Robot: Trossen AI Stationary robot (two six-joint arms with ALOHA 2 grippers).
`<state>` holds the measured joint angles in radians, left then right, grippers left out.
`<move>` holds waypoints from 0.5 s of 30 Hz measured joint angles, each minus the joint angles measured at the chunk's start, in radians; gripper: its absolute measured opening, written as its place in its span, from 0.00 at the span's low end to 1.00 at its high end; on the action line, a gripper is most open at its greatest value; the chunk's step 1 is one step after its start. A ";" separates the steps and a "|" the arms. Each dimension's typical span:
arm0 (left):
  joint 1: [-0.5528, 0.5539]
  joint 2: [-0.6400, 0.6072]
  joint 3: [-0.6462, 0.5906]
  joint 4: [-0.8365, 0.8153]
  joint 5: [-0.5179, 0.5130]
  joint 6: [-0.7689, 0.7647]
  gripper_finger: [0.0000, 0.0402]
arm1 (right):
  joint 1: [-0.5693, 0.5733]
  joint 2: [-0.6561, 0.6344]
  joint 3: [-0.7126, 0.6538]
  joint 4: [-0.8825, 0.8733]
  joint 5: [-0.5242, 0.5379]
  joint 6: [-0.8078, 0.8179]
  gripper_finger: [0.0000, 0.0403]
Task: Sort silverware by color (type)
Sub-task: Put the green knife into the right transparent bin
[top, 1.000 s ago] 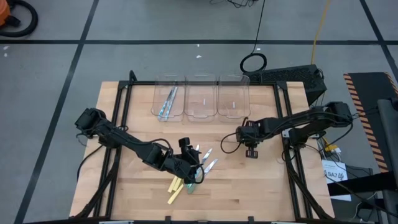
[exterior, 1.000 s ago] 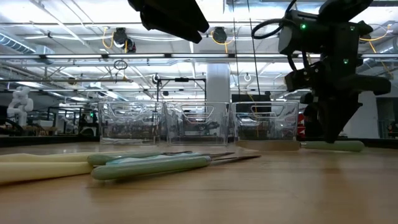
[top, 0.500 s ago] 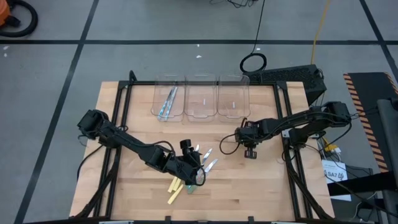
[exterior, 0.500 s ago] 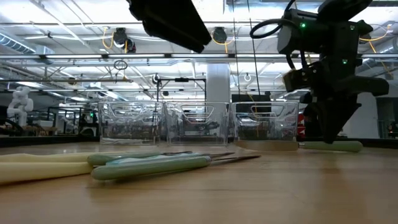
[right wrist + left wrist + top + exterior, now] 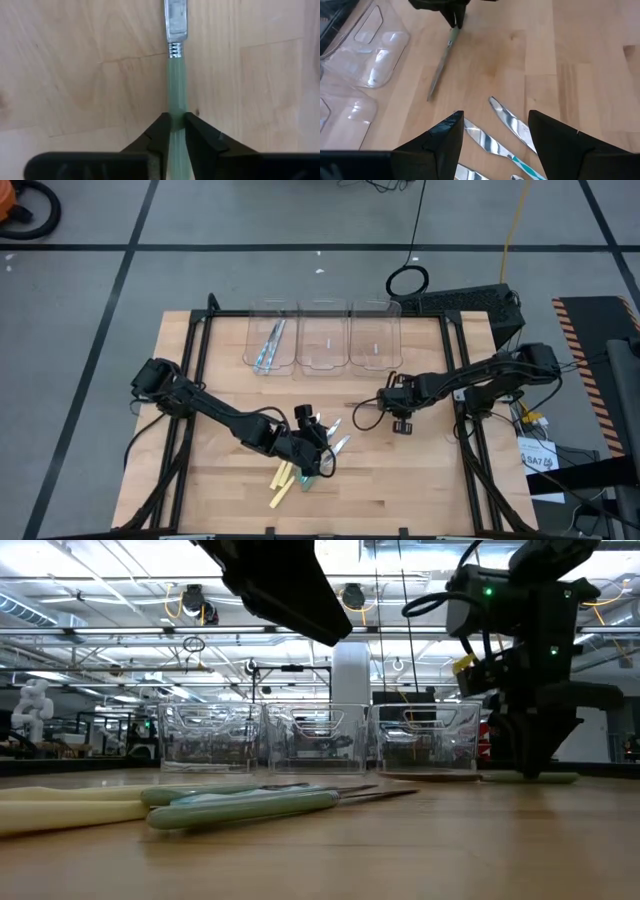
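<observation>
The green-handled knife (image 5: pixel 176 90) lies flat on the bench (image 5: pixel 430 480), its long axis running straight out from the right pincer (image 5: pixel 176 131). That pincer's fingers sit narrowly on either side of the handle (held or just let go, I cannot tell). The left pincer (image 5: pixel 495 135) hangs partly open and empty over the utensil pile, farther away.

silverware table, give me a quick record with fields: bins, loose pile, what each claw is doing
bins: three clear bins in a row at the table's far edge; the leftmost one holds a few utensils, the other two look empty
loose pile: green and pale yellow utensils on the near middle of the table
left claw: left claw open, above the pile, holding nothing
right claw: right claw low at the table, fingers on either side of a green-handled knife that lies flat on the wood; grip looks loose
sorted so far: only the leftmost bin
</observation>
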<state>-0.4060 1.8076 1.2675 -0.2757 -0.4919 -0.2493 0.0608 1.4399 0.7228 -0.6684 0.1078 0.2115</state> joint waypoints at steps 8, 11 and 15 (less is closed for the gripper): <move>0.001 0.000 0.000 0.000 0.000 -0.002 0.57 | -0.001 0.061 0.004 0.001 0.007 -0.020 0.03; 0.001 0.000 0.000 0.000 0.000 0.003 0.57 | -0.001 0.063 0.004 0.003 0.004 -0.022 0.01; 0.001 0.000 0.000 0.004 0.001 0.037 0.57 | -0.001 0.035 0.004 -0.002 -0.023 -0.020 0.00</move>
<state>-0.4053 1.8076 1.2675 -0.2715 -0.4908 -0.2119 0.0597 1.4753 0.7265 -0.6707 0.0847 0.1916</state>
